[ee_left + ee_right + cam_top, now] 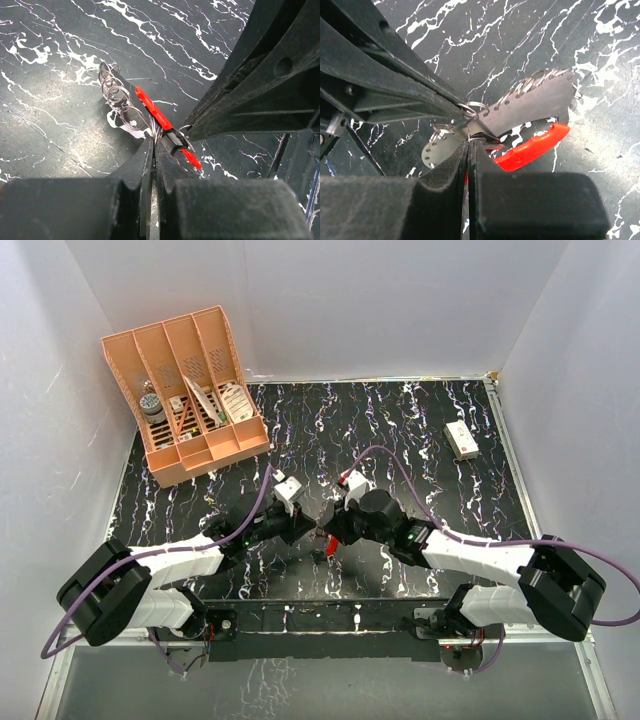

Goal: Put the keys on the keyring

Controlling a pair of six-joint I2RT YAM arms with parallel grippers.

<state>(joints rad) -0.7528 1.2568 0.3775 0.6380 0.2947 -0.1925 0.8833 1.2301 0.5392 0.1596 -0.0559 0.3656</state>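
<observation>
White-walled booth, black marbled bench (420,430) underneath. An orange file rack (190,390) stands back left and a small white box (461,439) back right, both well apart from the work and not involved.

Left arm (170,565) and right arm (480,558) both reach in low and meet nose to nose at mid-bench. My read: one side steadies while the other threads.

Left claw (152,145): fingers pressed together. It looks clamped on the keyring (155,112), right by the small black block on its red bar. That probably pins the loop so it can't swing.

Right claw (468,144): fingers together as well. The tips sit at the lower edge of the keys (535,100), a flat grey plate with small wire rings along one edge. It looks like a pinch on that plate, but the contact itself is hidden.

Keys and keyring sit bunched between the two claws, just over the bench, with the red crescent directly under the plate. A thin wire loop shows at the left claw's tip. I can't tell whether the keys are threaded on it; my guess is mid-threading.

Risk: both pinches are tiny, so a slip would drop the bundle.
</observation>
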